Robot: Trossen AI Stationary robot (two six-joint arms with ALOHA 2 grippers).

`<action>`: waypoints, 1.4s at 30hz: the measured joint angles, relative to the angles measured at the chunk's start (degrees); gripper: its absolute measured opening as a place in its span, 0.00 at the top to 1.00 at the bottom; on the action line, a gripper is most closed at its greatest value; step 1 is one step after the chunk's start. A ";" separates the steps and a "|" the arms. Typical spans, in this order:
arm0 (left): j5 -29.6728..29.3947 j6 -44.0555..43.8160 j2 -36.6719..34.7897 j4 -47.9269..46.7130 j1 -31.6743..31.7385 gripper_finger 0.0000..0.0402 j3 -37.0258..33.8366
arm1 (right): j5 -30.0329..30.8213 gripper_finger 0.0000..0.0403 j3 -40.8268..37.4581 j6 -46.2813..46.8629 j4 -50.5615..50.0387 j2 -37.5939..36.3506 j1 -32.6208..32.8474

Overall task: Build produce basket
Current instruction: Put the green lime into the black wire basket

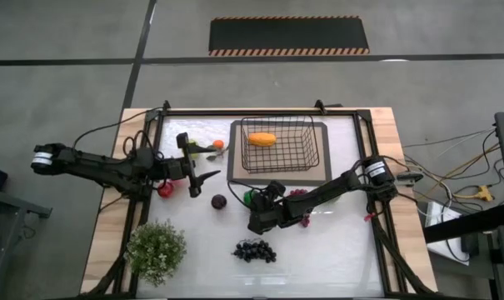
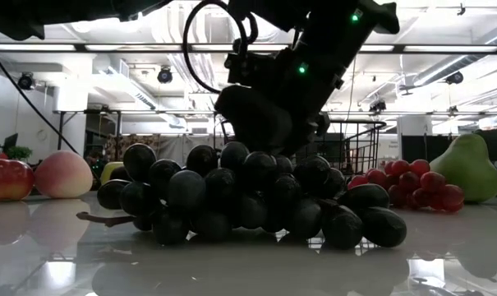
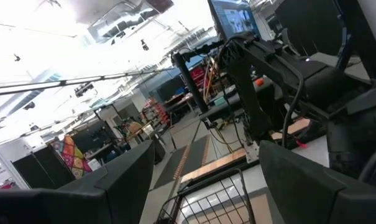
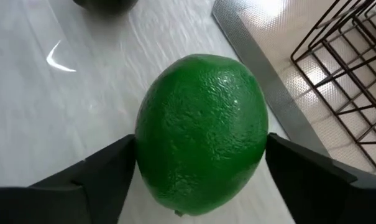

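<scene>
The black wire basket [image 1: 278, 144] stands on a flat mat at the table's far middle, with an orange mango [image 1: 262, 139] lying in it. My right gripper [image 1: 258, 198] is near the table's middle, closing on a round green fruit [image 4: 202, 132]. My left gripper [image 1: 198, 162] is open and empty left of the basket, and its wrist view looks over the basket's rim [image 3: 212, 198]. On the table rest a red apple [image 1: 165, 190], a purple plum [image 1: 219, 202], red grapes [image 1: 297, 193] and dark grapes [image 1: 254, 250]. My right gripper has the green fruit between its two fingers, one on each of two opposite sides [image 4: 140, 158]. The fingers come slanting down from the table's right side. Whether the fruit rests on the table or is lifted, I cannot tell.
A bushy potted plant [image 1: 156, 250] stands at the near left corner. A small orange fruit [image 1: 217, 145] lies left of the basket. The low view shows a peach [image 2: 63, 174], a red apple [image 2: 6, 179] and a green pear [image 2: 470, 168] around the dark grapes [image 2: 248, 201].
</scene>
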 joint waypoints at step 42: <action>-0.63 0.15 1.14 0.20 0.00 0.32 0.26 | -23.73 0.35 1.51 -13.41 -18.67 -29.13 -26.68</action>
